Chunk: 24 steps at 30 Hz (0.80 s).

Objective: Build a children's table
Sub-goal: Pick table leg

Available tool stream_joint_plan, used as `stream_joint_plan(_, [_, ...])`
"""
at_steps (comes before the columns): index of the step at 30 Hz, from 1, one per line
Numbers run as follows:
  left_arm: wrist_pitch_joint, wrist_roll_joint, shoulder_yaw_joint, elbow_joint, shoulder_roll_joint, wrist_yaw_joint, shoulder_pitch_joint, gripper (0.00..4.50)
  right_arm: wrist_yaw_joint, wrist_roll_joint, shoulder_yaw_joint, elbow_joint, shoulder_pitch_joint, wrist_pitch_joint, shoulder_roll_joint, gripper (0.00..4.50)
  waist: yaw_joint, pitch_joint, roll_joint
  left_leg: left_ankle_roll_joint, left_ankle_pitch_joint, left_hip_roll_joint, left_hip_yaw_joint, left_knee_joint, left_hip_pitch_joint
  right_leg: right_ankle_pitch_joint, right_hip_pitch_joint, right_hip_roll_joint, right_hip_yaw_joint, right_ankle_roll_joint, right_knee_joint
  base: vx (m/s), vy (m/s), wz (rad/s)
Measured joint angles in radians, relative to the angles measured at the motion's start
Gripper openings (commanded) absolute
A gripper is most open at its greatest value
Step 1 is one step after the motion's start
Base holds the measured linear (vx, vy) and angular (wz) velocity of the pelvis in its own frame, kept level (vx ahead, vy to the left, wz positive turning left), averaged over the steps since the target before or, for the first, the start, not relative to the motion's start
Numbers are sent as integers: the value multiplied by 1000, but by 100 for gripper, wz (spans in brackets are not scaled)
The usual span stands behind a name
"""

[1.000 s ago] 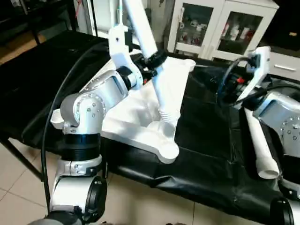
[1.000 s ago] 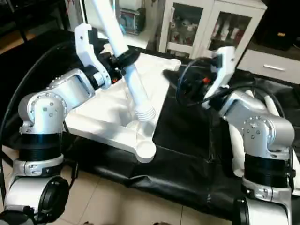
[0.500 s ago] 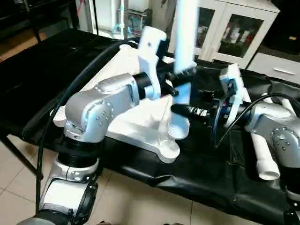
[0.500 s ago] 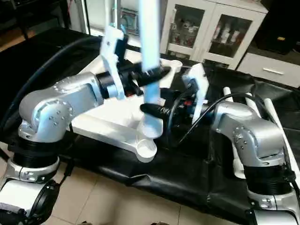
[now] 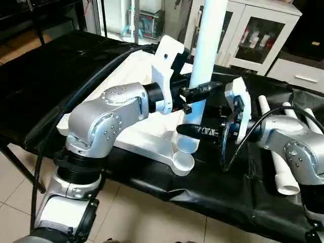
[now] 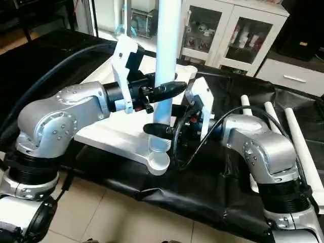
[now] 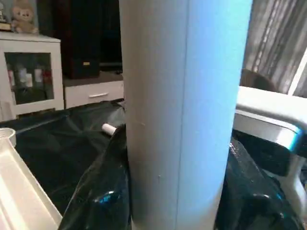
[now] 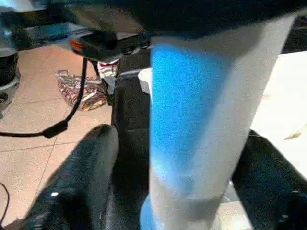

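Leg (image 5: 206,61) of white tapered tube is now held upright over the near right corner socket (image 5: 183,162) of the upturned tabletop (image 5: 136,134), where a second ago it was leaning back at a slant with its ribbed end just above that corner; the ribbed end is now seen down at the socket, though whether it is seated inside cannot be told. The leg is clamped partway up by the left gripper (image 5: 200,91), whose jaws are closed around the tube at a middling width. The right gripper (image 5: 195,130), which was well apart at the right a second ago, has been brought across to the lower part of the leg, and its jaws are set wide on either side of the tube and narrowing; a firm hold by them cannot be confirmed. From this it is judged that the first leg is being lined up and steadied for pressing into its socket, so the build is at an early stage. One tabletop is counted, lying underside up on the black-covered table (image 5: 228,177). One leg is in hand, and three spare legs (image 6: 298,142) are counted lying side by side on the table to the right, behind the right forearm. White cabinets (image 5: 253,35) with glass doors are seen beyond the table.
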Motion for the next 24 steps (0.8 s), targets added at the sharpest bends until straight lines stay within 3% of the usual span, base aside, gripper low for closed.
stream_joint_plan(17, [-8,7,-27,-13,14,-42,4,185,1,-7,1,3,6,-5,0,190,0,0,0,-1,0,0,0,0,1,0,0,0,0,-1,1,0,0,0])
stream_joint_plan(24, [-13,17,-37,-13,13,-46,7,185,0,-10,1,2,19,-17,0,184,0,0,0,-1,0,0,0,0,1,1,0,0,0,-1,1,0,0,0])
